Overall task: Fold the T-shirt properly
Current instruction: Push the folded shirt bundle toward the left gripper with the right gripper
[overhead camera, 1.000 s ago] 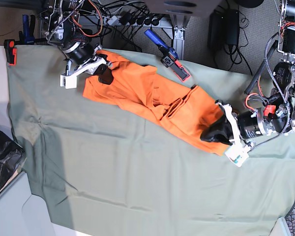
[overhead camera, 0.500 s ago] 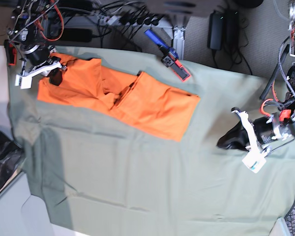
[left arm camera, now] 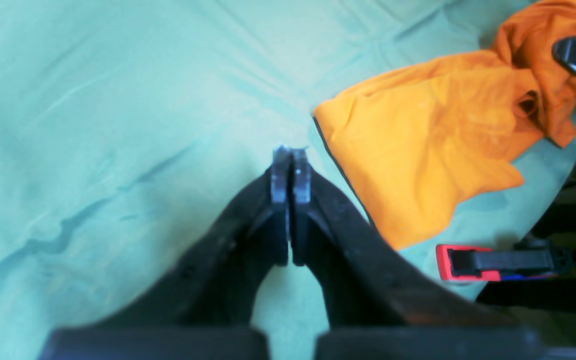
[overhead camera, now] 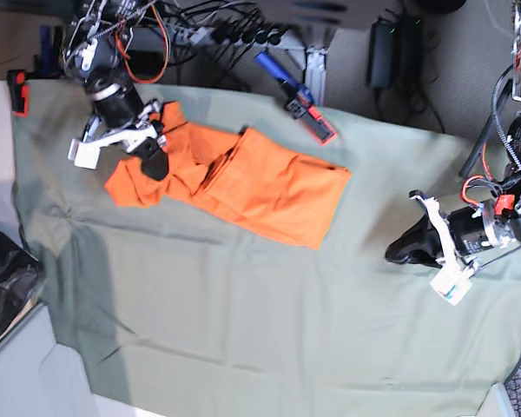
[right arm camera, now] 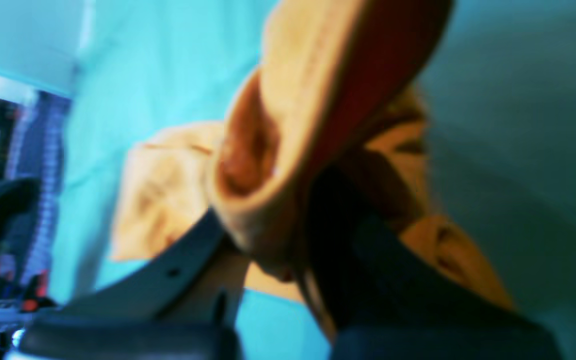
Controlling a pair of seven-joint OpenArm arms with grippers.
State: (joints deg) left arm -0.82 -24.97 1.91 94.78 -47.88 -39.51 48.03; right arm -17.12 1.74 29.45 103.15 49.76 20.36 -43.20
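Note:
The orange T-shirt (overhead camera: 260, 187) lies as a long folded strip across the back of the sage-green cloth (overhead camera: 243, 313). Its left end is bunched up. My right gripper (overhead camera: 149, 155) is shut on that bunched end; in the blurred right wrist view orange fabric (right arm camera: 288, 125) is pinched between its fingers. My left gripper (overhead camera: 398, 253) hovers over the green cloth to the right of the shirt, apart from it. In the left wrist view its jaws (left arm camera: 290, 156) are closed together with nothing between them, and the T-shirt (left arm camera: 428, 160) lies ahead to the right.
A blue and red clamp (overhead camera: 297, 102) grips the cloth's back edge just behind the shirt; it also shows in the left wrist view (left arm camera: 473, 261). A red clamp (overhead camera: 18, 90) sits at the far left edge. A black bag (overhead camera: 4, 291) lies at the left.
My left gripper drew back to the right from above the shirt's right end. My right gripper swung left with the shirt, then came back right, bunching the left end.

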